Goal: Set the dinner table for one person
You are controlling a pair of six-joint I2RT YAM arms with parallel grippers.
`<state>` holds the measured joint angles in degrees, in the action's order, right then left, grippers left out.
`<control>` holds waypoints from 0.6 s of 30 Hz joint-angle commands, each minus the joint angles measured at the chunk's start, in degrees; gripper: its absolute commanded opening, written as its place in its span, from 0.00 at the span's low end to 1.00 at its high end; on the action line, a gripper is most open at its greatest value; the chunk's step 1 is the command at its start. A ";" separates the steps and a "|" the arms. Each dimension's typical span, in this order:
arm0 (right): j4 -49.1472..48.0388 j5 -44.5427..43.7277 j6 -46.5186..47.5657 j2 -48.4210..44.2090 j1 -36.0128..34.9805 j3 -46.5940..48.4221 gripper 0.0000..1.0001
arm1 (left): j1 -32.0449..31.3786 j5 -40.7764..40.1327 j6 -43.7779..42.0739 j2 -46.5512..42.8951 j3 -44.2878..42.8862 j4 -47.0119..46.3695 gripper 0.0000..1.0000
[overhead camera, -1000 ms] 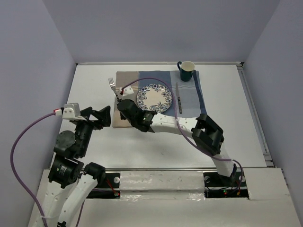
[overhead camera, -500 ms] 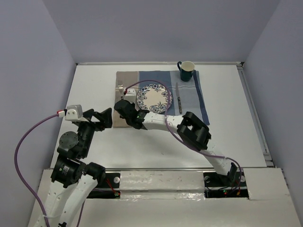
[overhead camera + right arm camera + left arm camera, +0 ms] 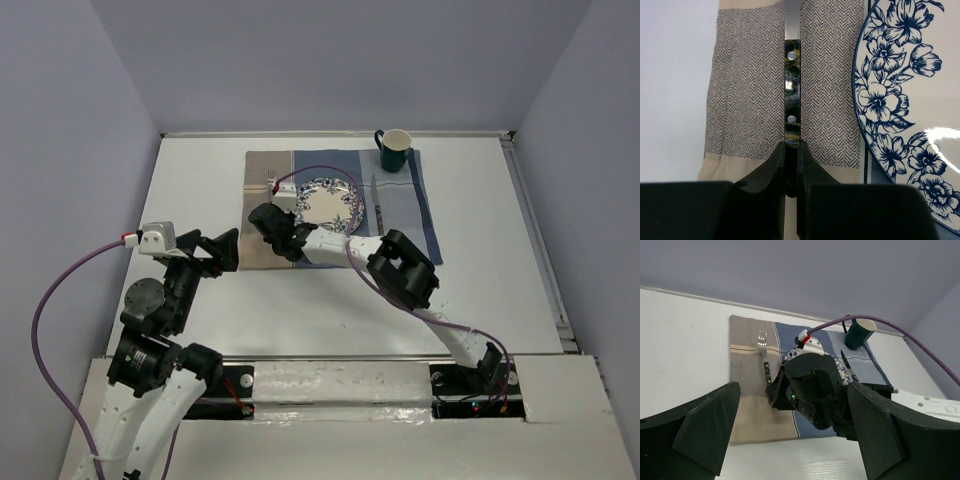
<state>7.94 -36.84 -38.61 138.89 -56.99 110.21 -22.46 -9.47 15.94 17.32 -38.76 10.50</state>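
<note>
My right gripper [image 3: 791, 150] is shut on the dark riveted handle of the fork [image 3: 792, 90]. The fork lies along the grey herringbone left strip of the striped placemat [image 3: 747, 75], just left of the blue floral plate [image 3: 910, 100]. In the left wrist view the fork's tines [image 3: 762, 338] point to the far side and the right gripper [image 3: 771, 390] is low over the mat. In the top view the right gripper [image 3: 262, 215] is beside the plate [image 3: 325, 205] on the white dinner table [image 3: 200, 170]. My left gripper [image 3: 215, 250] is open and empty, near the mat's near-left corner.
A knife [image 3: 378, 205] lies on the placemat [image 3: 400, 200] right of the plate. A dark green mug [image 3: 394, 150] stands at the mat's far right corner. The right arm's purple cable arcs over the plate. Walls close the table on three sides.
My right gripper has carried the fork to the right and farther away, from beyond the mat's left edge onto the mat beside the plate. The left arm has barely moved.
</note>
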 commanded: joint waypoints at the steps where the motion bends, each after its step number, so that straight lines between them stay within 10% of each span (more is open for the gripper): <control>1: -0.21 -1.30 -1.55 0.68 -0.31 3.17 0.00 | -0.31 0.69 0.05 -0.10 -0.08 -3.12 0.99; 14: 1.11 0.45 -2.70 1.56 0.21 3.25 0.01 | -0.31 0.69 0.05 -0.01 0.00 -3.12 0.99; 18: 1.11 0.71 -2.08 0.77 0.21 3.34 0.34 | -0.31 0.69 0.14 -0.01 -0.08 -3.12 0.99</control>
<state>9.91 -35.57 -39.92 140.75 -56.93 111.61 -22.46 -9.41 15.97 17.34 -38.76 10.48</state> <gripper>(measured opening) 0.159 0.989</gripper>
